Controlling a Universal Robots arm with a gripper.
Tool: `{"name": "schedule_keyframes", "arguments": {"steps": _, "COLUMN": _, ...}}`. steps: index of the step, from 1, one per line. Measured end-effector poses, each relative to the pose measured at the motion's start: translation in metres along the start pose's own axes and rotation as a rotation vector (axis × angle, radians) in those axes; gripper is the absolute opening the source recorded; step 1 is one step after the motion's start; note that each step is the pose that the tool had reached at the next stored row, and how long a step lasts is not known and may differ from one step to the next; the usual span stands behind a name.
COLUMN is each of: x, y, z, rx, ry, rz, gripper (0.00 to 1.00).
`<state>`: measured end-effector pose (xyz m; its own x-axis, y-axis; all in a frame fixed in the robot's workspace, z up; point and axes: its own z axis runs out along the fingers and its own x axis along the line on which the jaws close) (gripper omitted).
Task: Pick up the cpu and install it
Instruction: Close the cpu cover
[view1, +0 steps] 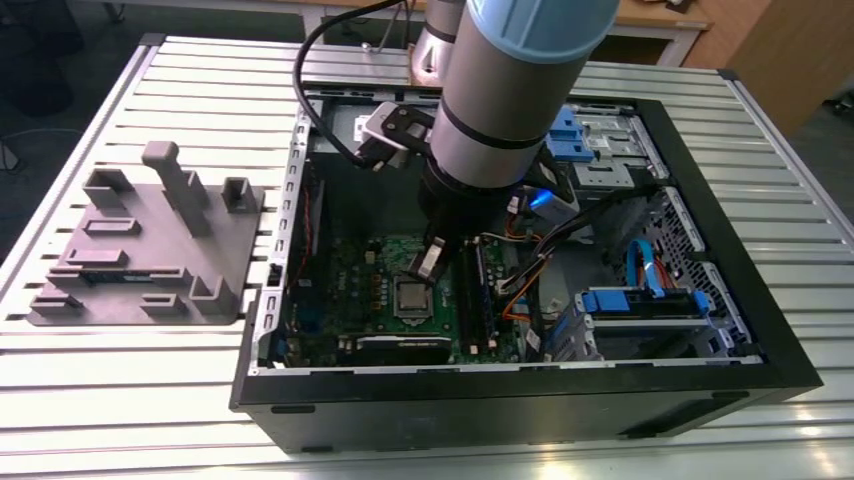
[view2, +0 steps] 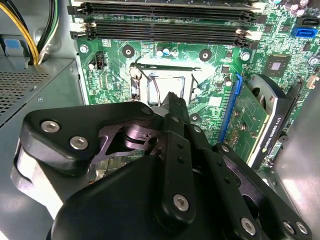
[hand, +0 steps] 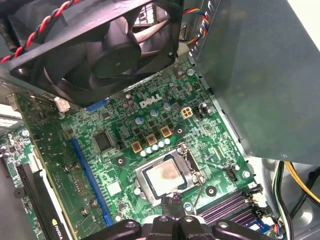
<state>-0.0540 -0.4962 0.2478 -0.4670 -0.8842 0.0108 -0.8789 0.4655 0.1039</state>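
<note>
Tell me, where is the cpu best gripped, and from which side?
Probably by two opposite edges, coming straight down from above. The cpu lies flat on the green board, with a metal frame close around it, so a sideways approach seems to have no room.

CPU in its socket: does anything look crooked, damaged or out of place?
Nothing stands out. The cpu lies flat and square inside the socket frame on the green motherboard, with the gripper just above its edge.
</note>
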Motion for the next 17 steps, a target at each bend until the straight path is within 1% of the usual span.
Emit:
{"name": "schedule_keyframes", "arguments": {"steps": 7, "x": -0.0004, "y": 0.0002, "z": 0.0002, "rx": 0.0001, "ry": 0.0000, "rz": 0.000, "gripper": 0.10}}
{"name": "schedule_keyframes", "arguments": {"steps": 12, "x": -0.0079, "y": 0.0042, "z": 0.0005, "rx": 0.0003, "ry": 0.0003, "rz": 0.000, "gripper": 0.10}}
{"name": "schedule_keyframes", "arguments": {"steps": 17, "x": -0.0099, "y": 0.0053, "z": 0.0005, "rx": 0.0003, "ry": 0.0005, "rz": 0.000, "gripper": 0.10}}
